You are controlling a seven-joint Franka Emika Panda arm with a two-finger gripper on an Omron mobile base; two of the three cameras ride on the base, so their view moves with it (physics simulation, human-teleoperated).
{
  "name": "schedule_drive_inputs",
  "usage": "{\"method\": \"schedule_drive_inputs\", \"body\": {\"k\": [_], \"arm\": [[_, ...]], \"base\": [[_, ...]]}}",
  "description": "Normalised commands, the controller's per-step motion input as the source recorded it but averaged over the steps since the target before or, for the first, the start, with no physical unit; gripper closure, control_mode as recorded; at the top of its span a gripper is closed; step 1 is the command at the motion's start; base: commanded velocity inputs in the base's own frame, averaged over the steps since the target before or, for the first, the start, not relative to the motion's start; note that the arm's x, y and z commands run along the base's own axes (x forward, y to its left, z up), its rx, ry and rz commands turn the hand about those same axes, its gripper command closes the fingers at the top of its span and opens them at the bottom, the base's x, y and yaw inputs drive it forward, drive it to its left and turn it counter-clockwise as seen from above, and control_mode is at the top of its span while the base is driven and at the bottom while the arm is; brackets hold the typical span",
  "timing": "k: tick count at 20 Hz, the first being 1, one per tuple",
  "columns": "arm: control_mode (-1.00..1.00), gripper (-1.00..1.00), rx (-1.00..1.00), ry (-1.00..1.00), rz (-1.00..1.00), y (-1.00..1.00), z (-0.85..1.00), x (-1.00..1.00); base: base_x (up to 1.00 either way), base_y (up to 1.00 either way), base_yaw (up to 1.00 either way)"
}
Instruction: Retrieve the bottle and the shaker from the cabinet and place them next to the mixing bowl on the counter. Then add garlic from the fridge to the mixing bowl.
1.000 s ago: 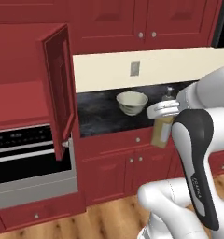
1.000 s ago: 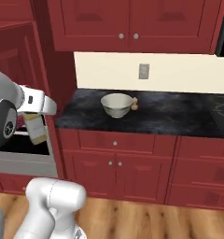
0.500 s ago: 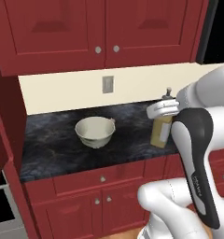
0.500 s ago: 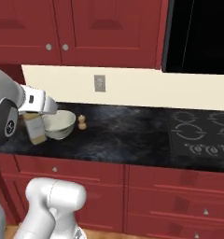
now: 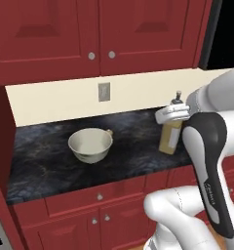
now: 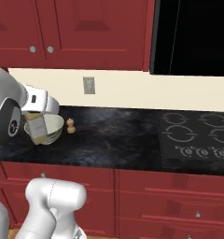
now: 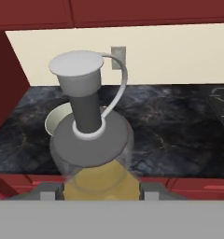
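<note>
The bottle (image 5: 170,137) is held upright in front of the counter (image 5: 50,161), clamped at its upper body between the fingers of the gripper (image 5: 173,115); in the hand view the two fingertips are pressed against its yellow sides. The mixing bowl (image 5: 90,145) is seen on the counter, well to the left of the bottle. In the right base view, the shaker (image 6: 71,126) stands just beside the bowl. A cooktop (image 6: 198,137) is set into the counter further right.
</note>
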Motion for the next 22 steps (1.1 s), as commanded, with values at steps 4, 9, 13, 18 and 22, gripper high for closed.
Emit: {"method": "schedule_drive_inputs", "body": {"k": [4, 9, 13, 18, 22], "arm": [[1.00, 1.00, 0.00, 0.00, 0.00, 0.00, 0.00, 0.00], [1.00, 1.00, 0.00, 0.00, 0.00, 0.00, 0.00, 0.00], [1.00, 1.00, 0.00, 0.00, 0.00, 0.00, 0.00, 0.00], [1.00, 1.00, 0.00, 0.00, 0.00, 0.00, 0.00, 0.00], [-1.00, 1.00, 0.00, 0.00, 0.00, 0.00, 0.00, 0.00]], "base": [[0.54, 0.69, -0.16], [0.33, 0.25, -0.07], [0.00, 0.00, 0.00], [0.00, 0.00, 0.00], [0.00, 0.00, 0.00]]}}
